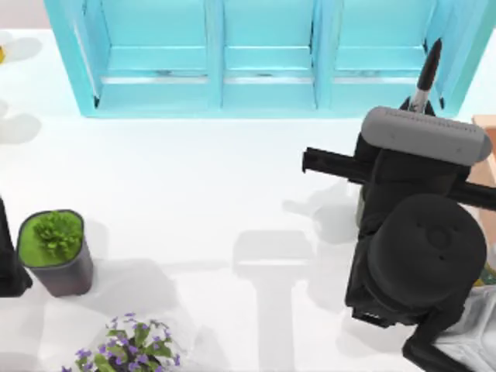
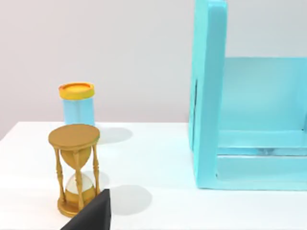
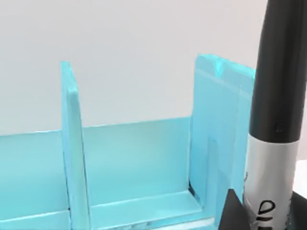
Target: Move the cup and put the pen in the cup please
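One pen held upright in right pincer, fingers closed on its lower barrel, at worktop's right side before the blue shelf. Cup hidden from view. Left arm parked at left edge, pincer state indeterminate. Risk: pen tilts, strikes cup rim, topples cup.

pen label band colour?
Silver-grey with black lettering on the pen; right wrist view shows it best.
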Tool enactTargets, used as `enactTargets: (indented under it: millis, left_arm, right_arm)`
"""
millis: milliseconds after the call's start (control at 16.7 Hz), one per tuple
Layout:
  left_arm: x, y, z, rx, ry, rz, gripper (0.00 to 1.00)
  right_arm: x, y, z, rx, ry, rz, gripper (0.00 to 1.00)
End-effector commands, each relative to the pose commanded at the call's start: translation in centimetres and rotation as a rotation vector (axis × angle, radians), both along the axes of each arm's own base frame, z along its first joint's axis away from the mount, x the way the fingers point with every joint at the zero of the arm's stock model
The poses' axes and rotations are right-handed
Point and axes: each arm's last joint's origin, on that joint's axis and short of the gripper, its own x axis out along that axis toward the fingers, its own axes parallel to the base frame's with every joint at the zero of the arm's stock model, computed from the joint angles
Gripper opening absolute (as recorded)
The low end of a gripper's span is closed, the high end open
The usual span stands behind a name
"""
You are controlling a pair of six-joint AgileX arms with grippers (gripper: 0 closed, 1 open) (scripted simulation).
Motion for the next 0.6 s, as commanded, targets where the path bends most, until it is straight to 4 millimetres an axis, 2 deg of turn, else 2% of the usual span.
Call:
enactTargets:
  millis: [600]
  left_arm:
    - [0.0,0.0,0.0,0.0,0.0,0.0,1.0]
  right_arm:
    - [2.2,-0.6,-0.9,0.0,-0.002,-0.002,0.0]
